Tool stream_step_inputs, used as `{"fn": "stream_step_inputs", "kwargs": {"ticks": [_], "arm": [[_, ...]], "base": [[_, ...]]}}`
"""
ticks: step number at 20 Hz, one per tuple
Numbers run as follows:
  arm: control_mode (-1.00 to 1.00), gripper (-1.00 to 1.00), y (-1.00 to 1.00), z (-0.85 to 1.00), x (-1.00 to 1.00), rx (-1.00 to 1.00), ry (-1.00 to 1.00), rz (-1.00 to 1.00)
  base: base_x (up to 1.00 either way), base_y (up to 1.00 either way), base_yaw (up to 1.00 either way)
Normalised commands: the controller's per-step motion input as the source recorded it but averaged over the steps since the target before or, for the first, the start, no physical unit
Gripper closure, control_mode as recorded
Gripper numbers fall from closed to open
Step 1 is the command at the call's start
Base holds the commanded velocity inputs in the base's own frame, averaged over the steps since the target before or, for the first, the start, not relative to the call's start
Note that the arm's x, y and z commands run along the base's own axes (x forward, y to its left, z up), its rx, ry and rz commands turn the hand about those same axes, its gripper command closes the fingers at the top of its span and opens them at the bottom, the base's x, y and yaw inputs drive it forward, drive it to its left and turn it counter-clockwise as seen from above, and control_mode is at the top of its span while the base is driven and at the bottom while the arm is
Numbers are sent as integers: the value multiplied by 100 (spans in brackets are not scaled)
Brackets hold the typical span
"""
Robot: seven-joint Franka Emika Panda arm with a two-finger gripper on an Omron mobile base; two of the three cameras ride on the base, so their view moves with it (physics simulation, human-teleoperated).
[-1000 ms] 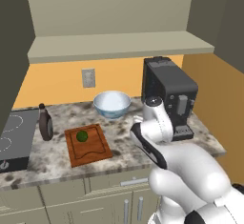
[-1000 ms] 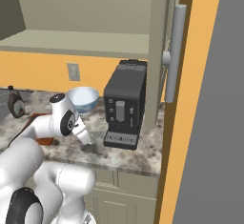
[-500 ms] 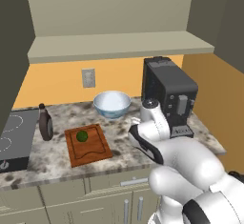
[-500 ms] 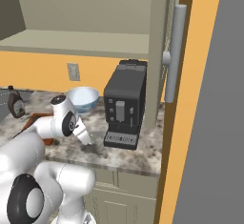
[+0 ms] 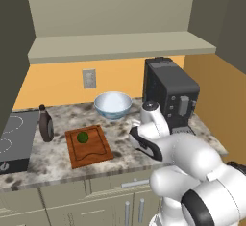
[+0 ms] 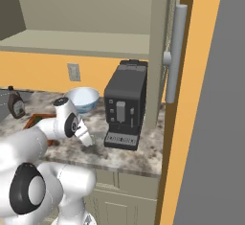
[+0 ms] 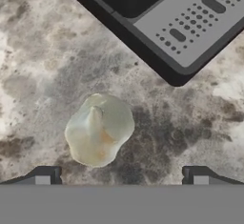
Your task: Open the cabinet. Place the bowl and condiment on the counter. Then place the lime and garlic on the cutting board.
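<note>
The garlic (image 7: 99,130), a pale lumpy bulb, lies on the speckled counter (image 7: 43,51) just ahead of my open gripper (image 7: 121,178), a little left of the middle between its fingertips (image 7: 45,176). In the right base view the gripper (image 6: 87,139) points down at the counter just left of the coffee machine. The lime (image 5: 82,137) sits on the reddish cutting board (image 5: 89,148). The bowl (image 5: 113,105) and the dark condiment (image 5: 46,124) bottle stand on the counter (image 5: 53,169). The cabinet (image 5: 120,47) is open and its shelves are bare.
A black coffee machine (image 5: 168,93) stands close on the right, its base (image 7: 181,23) just beyond the garlic. The open cabinet door with its silver handle (image 6: 174,51) hangs at the right. A black stovetop (image 5: 12,141) lies at the far left.
The arm's white links have swung a little forward over the counter. The hand has barely moved and its jaws stay wide.
</note>
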Motion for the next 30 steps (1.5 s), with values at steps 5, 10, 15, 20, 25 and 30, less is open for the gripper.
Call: {"fn": "stream_step_inputs", "kwargs": {"ticks": [5, 10, 15, 20, 25, 30], "arm": [[-100, -100, 0, -9, 8, 0, 4, 0], [-100, -100, 0, -12, 7, 0, 5, 0], [-100, -100, 0, -7, 14, 0, 3, 0], [-100, -100, 0, -11, 18, 0, 0, 0], [-100, -100, 0, -13, 9, 0, 0, 0], [-100, -100, 0, -13, 12, 0, 1, 0]], "base": [[0, 0, 0], [0, 0, 0], [0, 0, 0], [0, 0, 0], [0, 0, 0], [0, 0, 0]]}}
